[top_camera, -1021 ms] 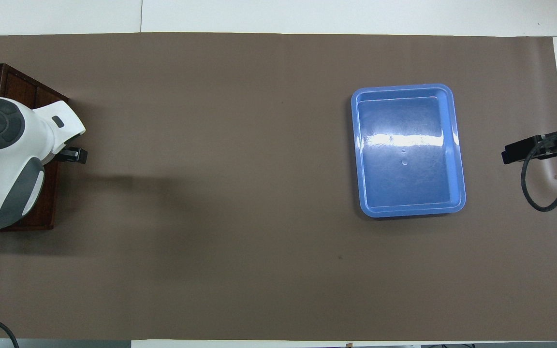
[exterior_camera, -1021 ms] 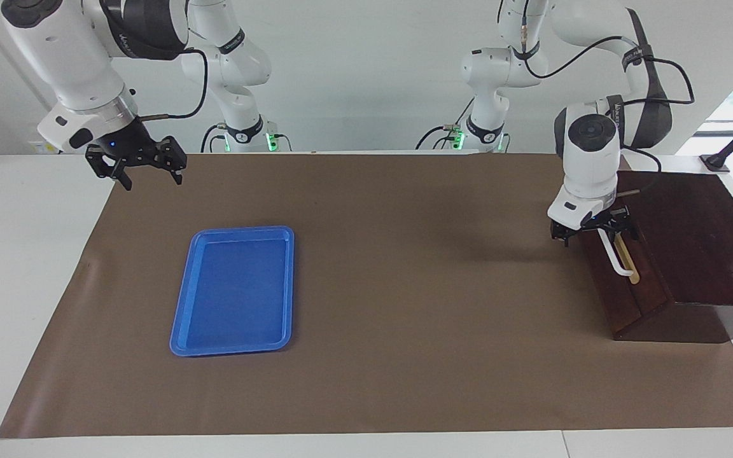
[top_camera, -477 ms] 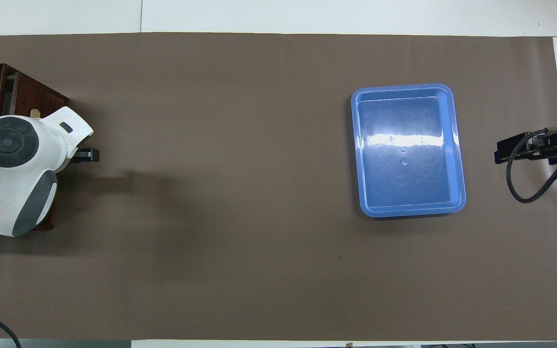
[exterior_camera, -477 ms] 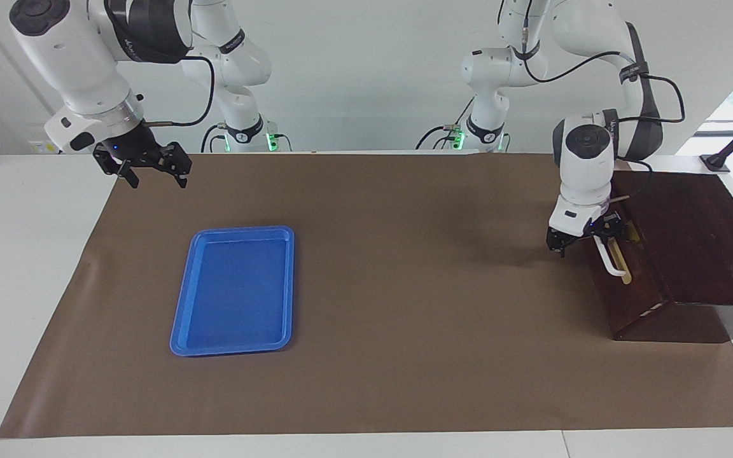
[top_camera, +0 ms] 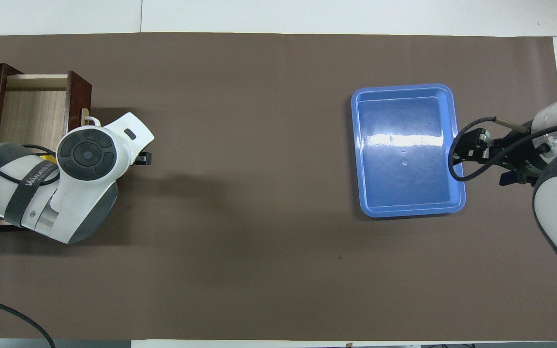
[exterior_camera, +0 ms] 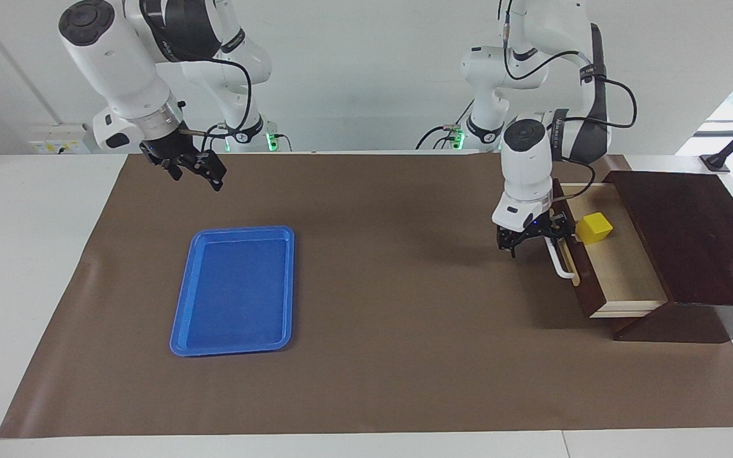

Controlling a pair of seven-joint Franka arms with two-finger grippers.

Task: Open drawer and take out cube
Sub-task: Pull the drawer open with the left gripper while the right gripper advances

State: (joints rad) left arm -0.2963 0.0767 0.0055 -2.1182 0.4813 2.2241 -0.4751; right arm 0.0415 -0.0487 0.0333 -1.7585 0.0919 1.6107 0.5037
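The drawer (exterior_camera: 621,273) stands pulled out of its dark wooden box (exterior_camera: 697,242) at the left arm's end of the table, and its pale interior shows. The yellow cube (exterior_camera: 596,228) sits inside, at the end nearer the robots; only a yellow sliver (top_camera: 49,156) shows past the arm in the overhead view. My left gripper (exterior_camera: 534,238) is at the white handle (exterior_camera: 562,262), fingers spread with the handle's end between them. My right gripper (exterior_camera: 193,170) hangs open and empty over the mat near the blue tray (exterior_camera: 236,289).
The flat blue tray (top_camera: 406,150) lies empty on the brown mat (exterior_camera: 392,305), toward the right arm's end. The left arm's body (top_camera: 85,179) covers much of the drawer in the overhead view.
The left gripper has pulled the drawer out by its handle toward the table's middle, uncovering the cube. The right gripper has swung from the mat's corner toward the tray.
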